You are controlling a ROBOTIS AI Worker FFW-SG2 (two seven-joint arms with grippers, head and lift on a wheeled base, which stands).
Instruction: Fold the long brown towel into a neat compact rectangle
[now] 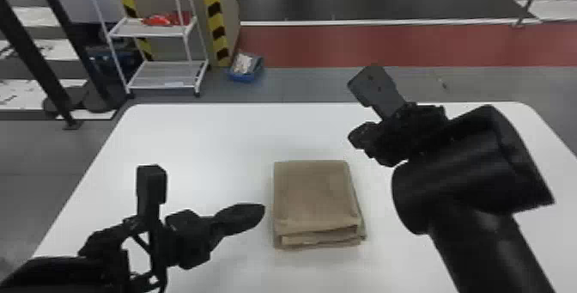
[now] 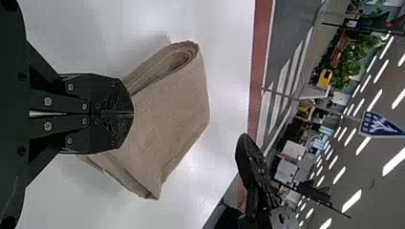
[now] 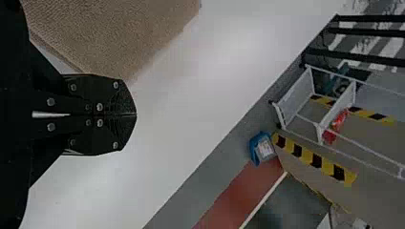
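Brown towel, folded, compact rectangle

One towel, in stacked layers, flat on the white counter; layered edge on the side toward the robot. Left end effector: narrow, its two fingers meeting, just beside the towel's left side. Right end effector: likewise narrow, fingers together, near the towel's far right corner.

Your folded rectangular brown towel: matt cloth, coarse weave showing in right wrist view. Under it, your white flat tabletop: smooth, soft sheen. Your black flat-fingered left gripper and right gripper: dark, mostly matt, with shiny metal screws. Your black cylindrical right forearm: smooth, glossier.
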